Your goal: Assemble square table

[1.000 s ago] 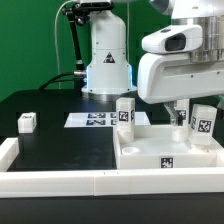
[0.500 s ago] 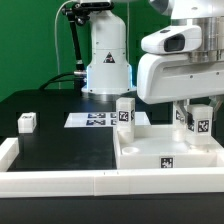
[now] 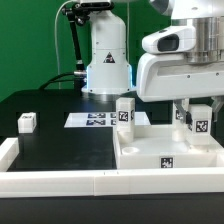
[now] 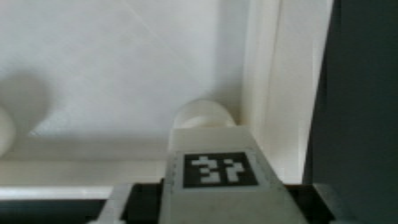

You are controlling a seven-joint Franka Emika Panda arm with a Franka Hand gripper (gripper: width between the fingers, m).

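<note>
The white square table top (image 3: 145, 163) lies at the exterior view's right, its raised rim facing up. One tagged white leg (image 3: 125, 112) stands upright at its far left corner. My gripper (image 3: 199, 108) is over the near right corner, shut on a second tagged leg (image 3: 201, 125) that stands upright on the top. In the wrist view this leg (image 4: 217, 160) fills the gap between the dark pads, above the top's floor (image 4: 107, 110) and beside its rim (image 4: 267, 80). A third small leg (image 3: 27, 122) lies on the black table at the left.
The marker board (image 3: 92, 120) lies flat behind the top, in front of the robot base (image 3: 107, 62). A long low white border rail (image 3: 60, 181) runs along the front and turns up the left side.
My gripper has closed on the leg at the near right corner. Everything else is still.
</note>
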